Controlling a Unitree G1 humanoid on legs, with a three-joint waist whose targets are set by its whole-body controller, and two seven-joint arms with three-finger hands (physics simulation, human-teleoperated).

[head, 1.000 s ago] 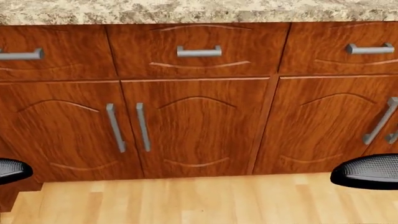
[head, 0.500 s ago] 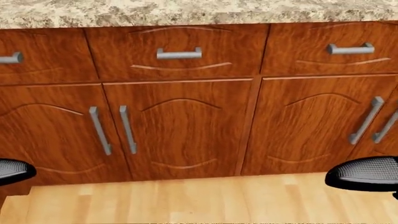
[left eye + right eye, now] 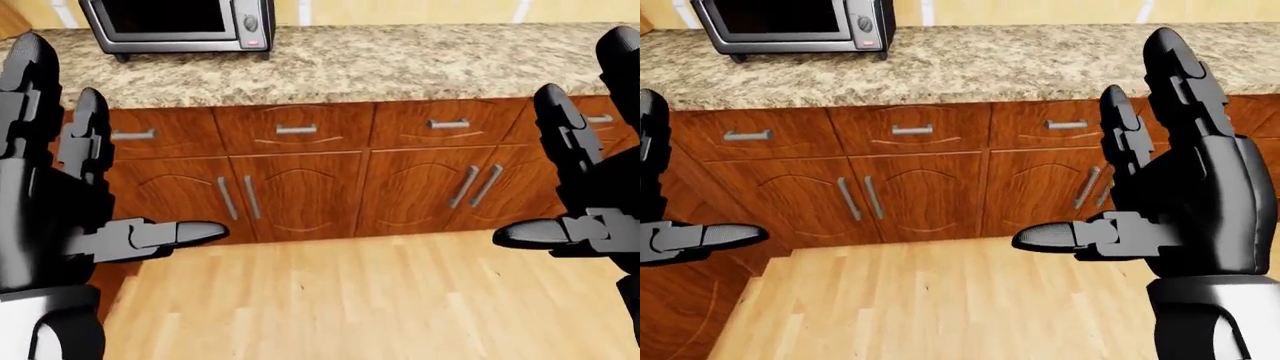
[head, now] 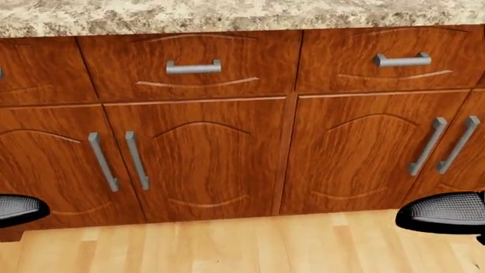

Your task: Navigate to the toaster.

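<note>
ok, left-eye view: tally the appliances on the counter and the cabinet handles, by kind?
Microwave: 1
Drawer handles: 4, the rightmost partly behind the robot's hand
Door handles: 4
Total: 9

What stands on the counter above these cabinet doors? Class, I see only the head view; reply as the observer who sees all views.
Observer: A silver countertop oven with a dark door stands on the granite counter, top left in the left-eye view.
Operator: Are the hands holding anything?
Observer: No. The left hand and right hand are raised with fingers spread, both empty.
</note>
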